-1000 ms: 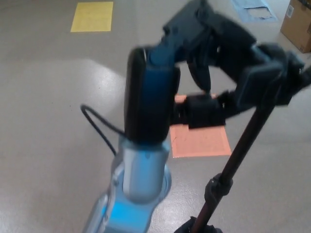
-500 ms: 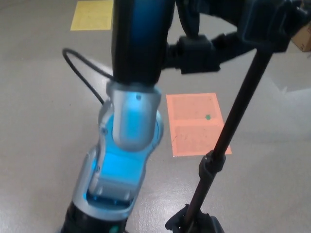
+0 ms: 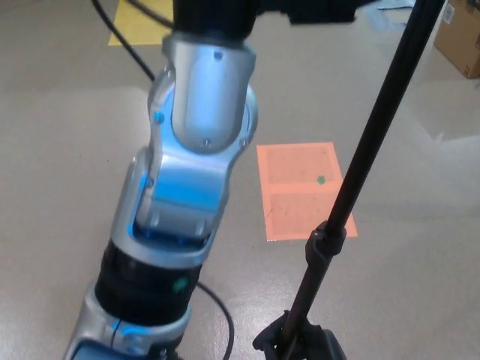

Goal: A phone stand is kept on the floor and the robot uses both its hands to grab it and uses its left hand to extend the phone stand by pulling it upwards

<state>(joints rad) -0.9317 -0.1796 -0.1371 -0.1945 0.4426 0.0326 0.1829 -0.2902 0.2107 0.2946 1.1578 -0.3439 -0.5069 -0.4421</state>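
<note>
Reaching up high, the left arm (image 3: 191,150) goes past the top edge, likely to stretch the phone stand (image 3: 352,180) taller. Neither hand shows, so I cannot tell their grip.

Head view looking down at the floor (image 3: 60,150). The robot's left arm (image 3: 187,172), silver with a blue sheen, rises from the lower left to the top edge, where its black upper part leaves the picture; the hand itself is out of frame. A black cable (image 3: 217,315) loops beside the arm's base. The phone stand (image 3: 360,172), a thin black pole with a clamp collar, slants from bottom centre to top right. Behind it lies an orange floor square (image 3: 289,172); a yellow square (image 3: 127,30) and a cardboard box (image 3: 461,37) sit near the top edge.
</note>
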